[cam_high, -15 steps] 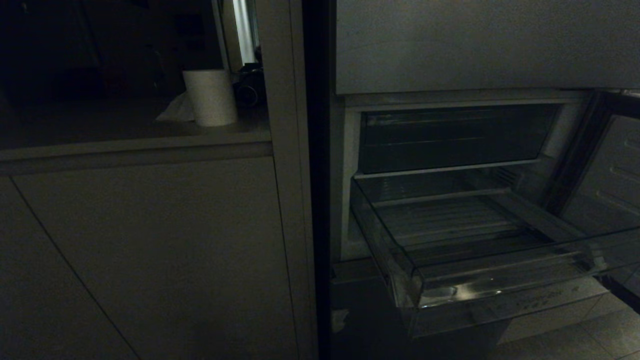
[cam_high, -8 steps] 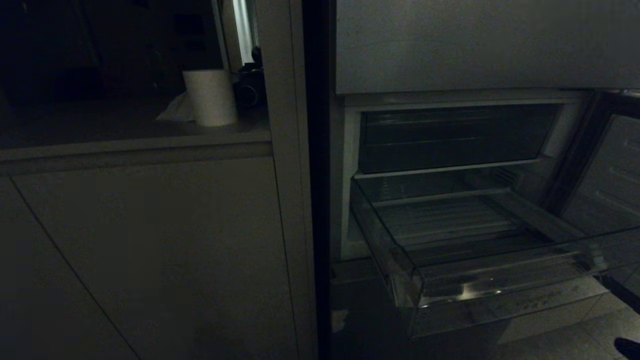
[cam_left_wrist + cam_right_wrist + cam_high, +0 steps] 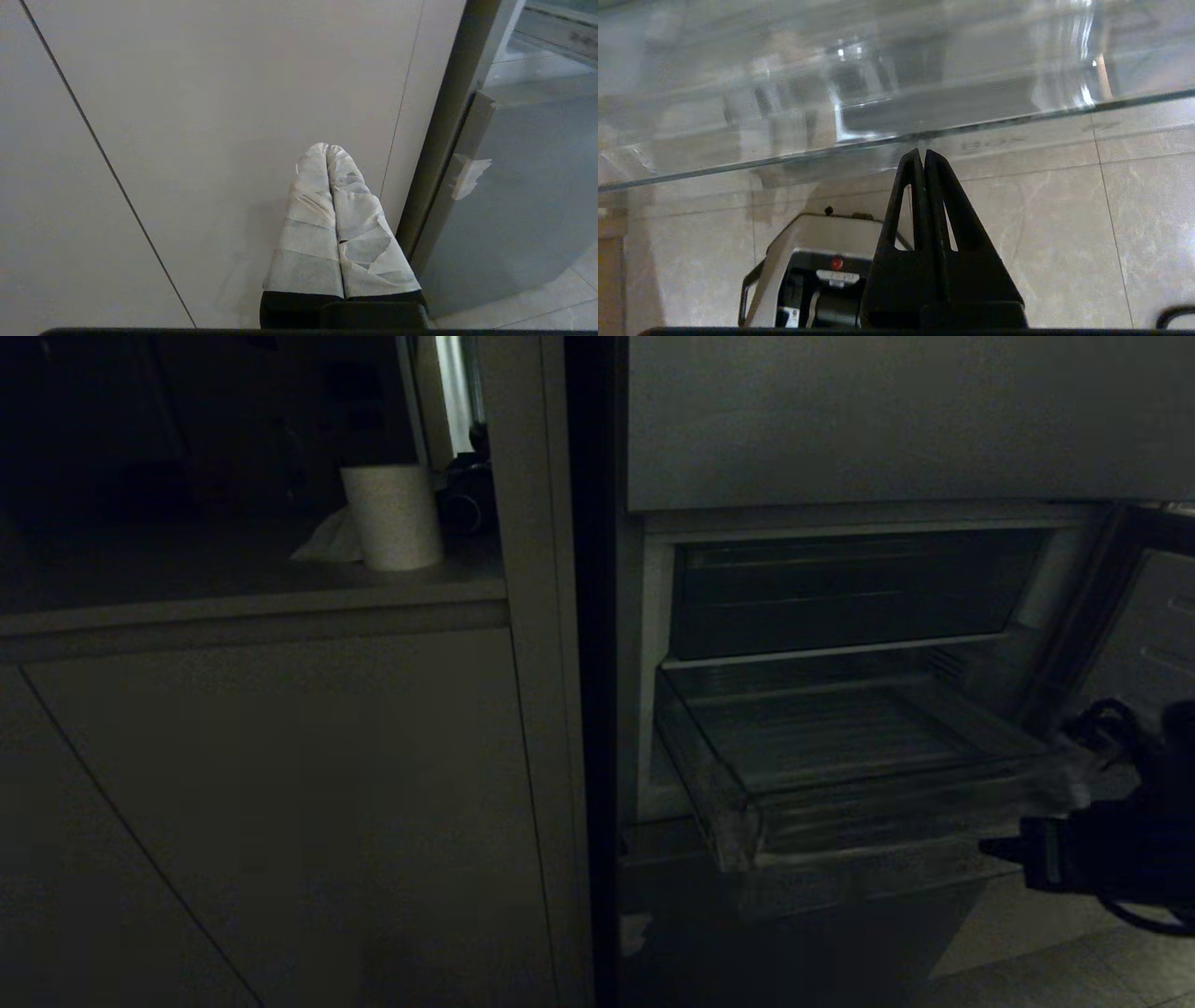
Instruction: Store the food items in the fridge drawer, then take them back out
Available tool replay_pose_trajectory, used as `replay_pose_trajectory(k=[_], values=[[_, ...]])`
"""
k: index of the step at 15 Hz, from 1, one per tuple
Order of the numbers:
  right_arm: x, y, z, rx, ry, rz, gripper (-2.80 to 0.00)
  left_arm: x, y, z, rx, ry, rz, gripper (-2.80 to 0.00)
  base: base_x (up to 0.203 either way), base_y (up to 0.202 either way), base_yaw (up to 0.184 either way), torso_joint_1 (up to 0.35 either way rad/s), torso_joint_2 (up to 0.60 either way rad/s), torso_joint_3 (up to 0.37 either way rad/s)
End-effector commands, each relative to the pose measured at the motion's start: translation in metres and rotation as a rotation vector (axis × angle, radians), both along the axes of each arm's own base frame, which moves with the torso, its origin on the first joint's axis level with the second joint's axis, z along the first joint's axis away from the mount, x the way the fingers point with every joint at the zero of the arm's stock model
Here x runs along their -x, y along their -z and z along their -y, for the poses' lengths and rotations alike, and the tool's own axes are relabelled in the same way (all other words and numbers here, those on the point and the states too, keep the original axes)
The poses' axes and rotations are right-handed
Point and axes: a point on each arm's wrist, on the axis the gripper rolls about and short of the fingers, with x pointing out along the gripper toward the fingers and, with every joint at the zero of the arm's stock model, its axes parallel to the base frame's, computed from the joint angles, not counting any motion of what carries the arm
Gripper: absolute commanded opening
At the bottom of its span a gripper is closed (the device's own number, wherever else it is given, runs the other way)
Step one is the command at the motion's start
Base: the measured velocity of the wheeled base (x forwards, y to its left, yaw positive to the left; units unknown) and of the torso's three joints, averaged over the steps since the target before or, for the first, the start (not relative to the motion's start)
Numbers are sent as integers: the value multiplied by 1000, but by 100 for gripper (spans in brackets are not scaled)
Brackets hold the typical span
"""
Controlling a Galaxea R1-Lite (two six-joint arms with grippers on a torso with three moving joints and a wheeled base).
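In the head view you see the tall dark grey matte fridge (image 3: 859, 420) with its middle compartment open and the wide, shallow, clear plastic fridge drawer (image 3: 840, 747) pulled out toward you, its long axis running across the fridge front. The drawer looks bare: no red food items show in it or anywhere else in this view. Your right gripper (image 3: 994, 847) enters from the right edge, a black shape level with the drawer's raised front lip and just beside its right end. A white paper roll (image 3: 392, 518) stands on the pale grey worktop (image 3: 233, 602) to the left, well apart from the work.

In the left wrist view, the left gripper (image 3: 327, 148) points at a pale grey cabinet front (image 3: 210, 93), tape-wrapped jaws pressed together and holding nothing. The fridge's dark edge with a whitish tape scrap (image 3: 467, 175) lies beside it.

In the right wrist view, which alone shows the contact zone, the right gripper's black jaws are closed together, empty, tips right under the drawer's clear front edge (image 3: 896, 140), with tiled floor (image 3: 1111, 210) and the robot's base (image 3: 817, 266) below. Whether the tips touch the plastic you cannot tell.

My judgement: the right arm is the nearer one, and the drawer lies directly ahead of and above its jaws. With no food in sight, expect a push or pull on the lip next.
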Motion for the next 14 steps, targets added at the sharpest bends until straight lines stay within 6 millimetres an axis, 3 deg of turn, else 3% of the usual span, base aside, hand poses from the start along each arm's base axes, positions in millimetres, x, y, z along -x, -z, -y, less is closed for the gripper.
replay_pose_trajectory(k=[1, 4, 5, 7, 10, 14], values=[[-52, 30, -1, -5, 7, -64, -280, 0, 0, 0, 0, -1, 0, -280, 0, 0, 0, 0, 0, 0], [-104, 32, -17, -94, 35, 234, -280, 0, 0, 0, 0, -1, 0, -280, 0, 0, 0, 0, 0, 0], [-110, 31, -25, -124, 51, 323, -280, 0, 0, 0, 0, -1, 0, -280, 0, 0, 0, 0, 0, 0], [-104, 32, -34, -161, 74, 351, -280, 0, 0, 0, 0, -1, 0, -280, 0, 0, 0, 0, 0, 0], [-58, 5, -30, -172, 66, 414, -280, 0, 0, 0, 0, -1, 0, -280, 0, 0, 0, 0, 0, 0], [30, -21, -20, -144, 40, 541, -280, 0, 0, 0, 0, -1, 0, -280, 0, 0, 0, 0, 0, 0]])
